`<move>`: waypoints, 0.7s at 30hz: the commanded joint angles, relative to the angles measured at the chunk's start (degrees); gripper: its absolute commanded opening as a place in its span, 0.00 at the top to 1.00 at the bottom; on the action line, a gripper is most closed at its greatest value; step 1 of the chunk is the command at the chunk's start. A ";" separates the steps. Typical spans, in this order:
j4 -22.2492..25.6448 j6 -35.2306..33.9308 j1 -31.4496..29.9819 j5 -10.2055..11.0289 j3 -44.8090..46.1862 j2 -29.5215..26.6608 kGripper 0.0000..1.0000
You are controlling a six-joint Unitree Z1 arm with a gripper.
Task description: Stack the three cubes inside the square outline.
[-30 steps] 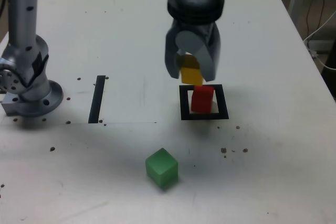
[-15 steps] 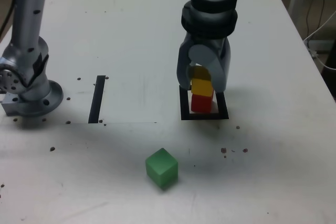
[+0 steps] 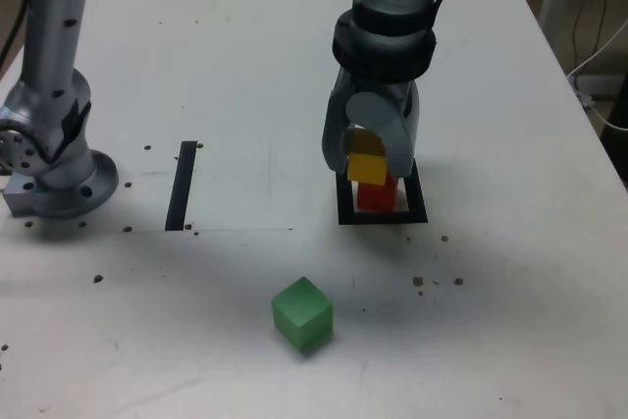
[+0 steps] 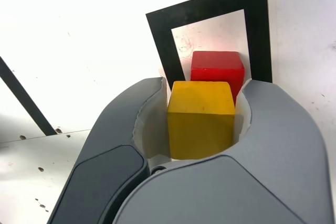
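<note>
My gripper [image 3: 368, 166] is shut on the yellow cube [image 3: 366, 167], holding it right over the red cube [image 3: 377, 194]. The red cube stands inside the square outline [image 3: 416, 213] of black tape. Yellow sits slightly toward the exterior view's left of red; whether the two touch I cannot tell. In the wrist view the yellow cube [image 4: 201, 119] fills the gap between the grey fingers [image 4: 142, 108], with the red cube [image 4: 218, 69] and square outline [image 4: 210, 6] beyond it. The green cube [image 3: 302, 313] lies alone on the table, nearer the front edge.
The arm's grey base [image 3: 54, 164] stands at the exterior view's left. A straight black tape strip [image 3: 182, 185] lies between the base and the outline. Small dark specks dot the white table [image 3: 510, 321]. Cables hang off the right edge.
The gripper came down over the outline with the yellow cube, then shifted slightly to the exterior view's left, so yellow now sits off-centre over red. The green cube has not moved.
</note>
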 commanded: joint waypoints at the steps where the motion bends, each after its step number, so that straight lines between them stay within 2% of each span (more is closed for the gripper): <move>1: -0.29 -0.12 -0.08 0.13 0.04 0.17 0.67; 7: -1.29 -0.18 -0.01 0.55 0.10 0.32 0.54; 16: -2.91 -0.20 0.01 1.08 0.76 0.06 0.46; 19: -3.39 -0.20 0.01 1.29 1.11 -0.11 0.37; 21: -3.40 -0.24 0.01 1.50 1.21 -0.34 0.26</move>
